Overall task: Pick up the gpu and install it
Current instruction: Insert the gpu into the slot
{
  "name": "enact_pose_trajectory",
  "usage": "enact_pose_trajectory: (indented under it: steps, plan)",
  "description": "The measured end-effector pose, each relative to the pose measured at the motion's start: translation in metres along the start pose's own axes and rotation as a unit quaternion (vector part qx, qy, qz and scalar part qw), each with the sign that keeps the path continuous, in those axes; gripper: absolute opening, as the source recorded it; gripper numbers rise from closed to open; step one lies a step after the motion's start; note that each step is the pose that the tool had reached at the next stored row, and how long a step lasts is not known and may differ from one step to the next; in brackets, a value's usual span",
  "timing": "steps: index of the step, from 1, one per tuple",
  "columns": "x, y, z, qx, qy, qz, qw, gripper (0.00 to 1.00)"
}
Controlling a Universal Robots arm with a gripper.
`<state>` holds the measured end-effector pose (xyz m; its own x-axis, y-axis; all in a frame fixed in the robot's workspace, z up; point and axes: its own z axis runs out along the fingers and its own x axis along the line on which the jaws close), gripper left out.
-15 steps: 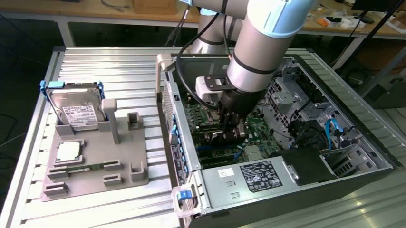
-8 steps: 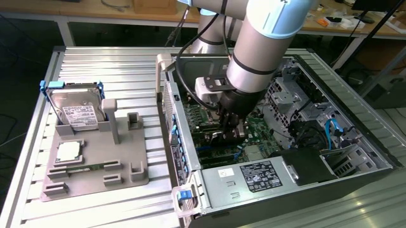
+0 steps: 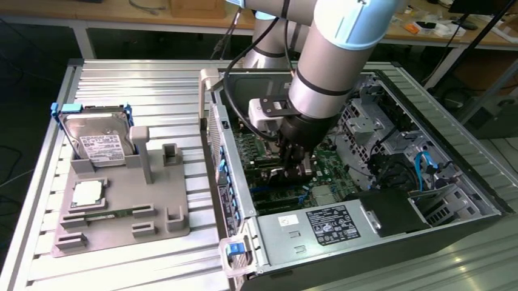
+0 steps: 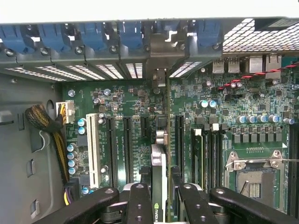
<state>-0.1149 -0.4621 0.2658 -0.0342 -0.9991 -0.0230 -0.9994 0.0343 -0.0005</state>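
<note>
Hand (image 4: 159, 198) clamped on gpu (image 4: 158, 161). The card is held edge-on and upright inside the open pc case (image 3: 461, 182). It sits over the motherboard (image 4: 126, 107), in line with the black slots, far end near the rear wall's blue clips (image 4: 93, 37). Cannot tell if seated. Tight room, with slots on both sides and memory sticks (image 4: 205, 149) close. Hard drive (image 3: 101, 142) is well apart, out on the counter (image 3: 145, 79).

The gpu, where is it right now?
The gpu is inside the open computer case, gripped in the pincer, standing over the green motherboard's black slots, near the exterior view's middle.
</note>
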Motion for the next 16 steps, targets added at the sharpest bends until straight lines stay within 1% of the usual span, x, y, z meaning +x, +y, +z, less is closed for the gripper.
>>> enact_pose_trajectory:
  steps: [2,4,16]
  plan:
    - [0.0,0.0001,0.0002,0.0,-0.0014,0.0,1.0,0.27]
    - [0.0,0.0007,0.0004,0.0,-0.0019,0.0,1.0,0.27]
    - [0.0001,0.0042,0.0011,-0.0001,-0.0032,0.0,1.0,0.27]
